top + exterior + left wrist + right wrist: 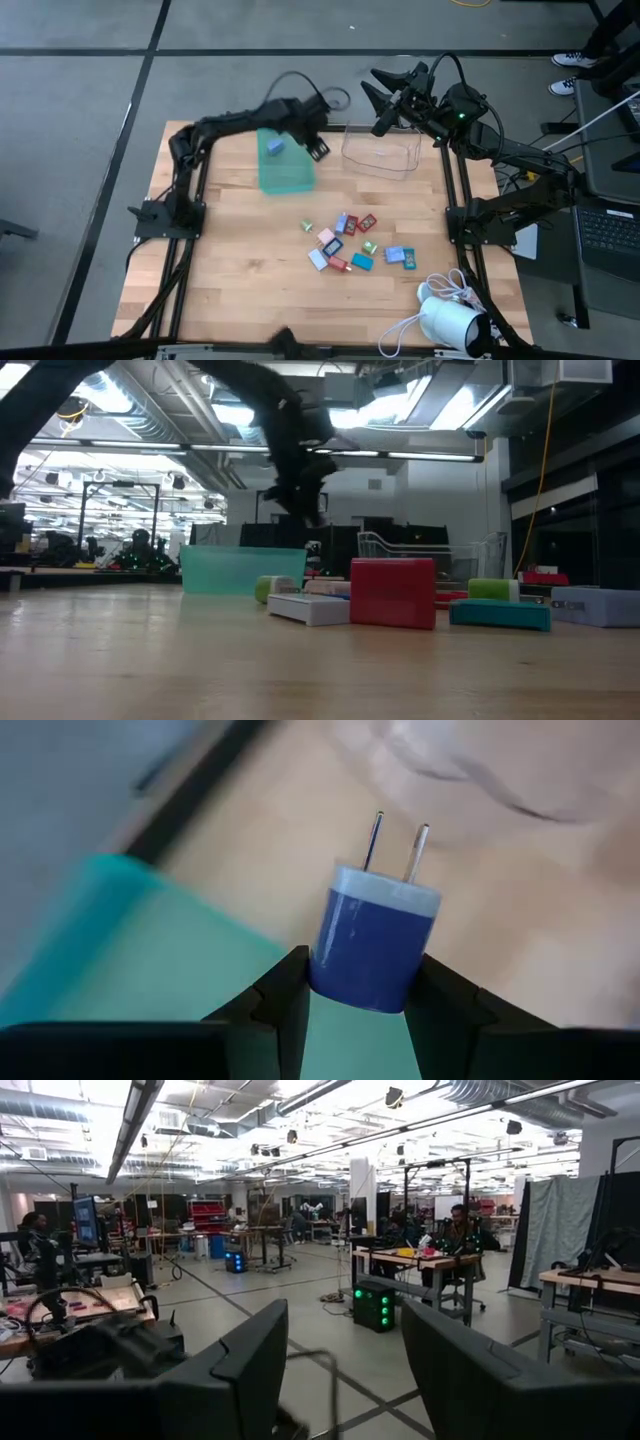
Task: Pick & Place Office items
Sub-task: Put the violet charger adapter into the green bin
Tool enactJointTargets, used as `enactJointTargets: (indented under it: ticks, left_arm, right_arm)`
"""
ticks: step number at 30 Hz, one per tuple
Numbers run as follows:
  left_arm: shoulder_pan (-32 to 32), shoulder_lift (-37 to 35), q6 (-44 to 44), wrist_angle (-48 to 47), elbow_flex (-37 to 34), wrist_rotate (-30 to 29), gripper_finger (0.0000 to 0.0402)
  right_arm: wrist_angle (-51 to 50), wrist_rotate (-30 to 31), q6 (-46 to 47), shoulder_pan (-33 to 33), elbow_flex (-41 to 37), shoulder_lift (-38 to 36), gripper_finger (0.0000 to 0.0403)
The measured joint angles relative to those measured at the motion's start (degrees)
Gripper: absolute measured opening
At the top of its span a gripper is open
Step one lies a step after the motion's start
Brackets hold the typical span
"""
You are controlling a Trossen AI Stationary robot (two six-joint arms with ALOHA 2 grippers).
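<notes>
Over the wooden table (230, 270), at its far side, the teal tray (285, 172) lies beside the clear bin (382, 152). Above the tray, the left gripper (357, 1005) clamps a blue plug-in charger (375, 942), prongs outward. Raised beyond the bin, the right gripper (340, 1370) is half open, empty. Small coloured office items (352, 245) cluster mid-table.

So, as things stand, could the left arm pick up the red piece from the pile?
Probably not at once: the left gripper is shut on a blue plug above the teal tray. The red piece itself lies uncovered.
</notes>
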Motion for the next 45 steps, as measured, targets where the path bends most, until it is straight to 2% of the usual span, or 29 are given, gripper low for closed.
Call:
enactJointTargets:
  ticks: [7,12,18,25,34,39,45]
  left_arm:
    - [8.95,-1.77,2.73,-0.57,-0.02,1.59,0.0125]
    - [12.17,-0.64,3.74,-2.02,-0.02,1.64,0.0125]
    - [11.11,2.97,3.79,-2.56,-0.09,4.05,0.0125]
    - [8.68,7.23,4.14,-2.61,-0.09,4.05,0.0125]
    - [9.80,7.50,4.61,-5.18,-0.09,4.29,0.0125]
    - [10.73,8.85,6.62,-8.43,-0.09,2.45,0.0125]
    - [11.21,10.81,7.45,-8.57,-0.09,4.87,0.0125]
  right_arm:
    - [0.01,0.00,-0.46,0.00,0.00,-0.02,0.0201]
    - [0.02,0.02,-0.87,0.00,0.00,-0.04,0.0201]
    - [0.01,0.02,-1.10,-0.07,0.00,-0.04,0.0201]
    - [0.00,0.02,-1.14,-0.07,0.00,-0.04,0.0201]
    - [0.00,0.00,-1.13,-0.06,0.00,-0.07,0.0201]
    - [0.00,0.00,-1.14,-0.06,0.00,-0.07,0.0201]
    - [0.00,0.00,-1.09,-0.04,0.00,-0.07,0.0201]
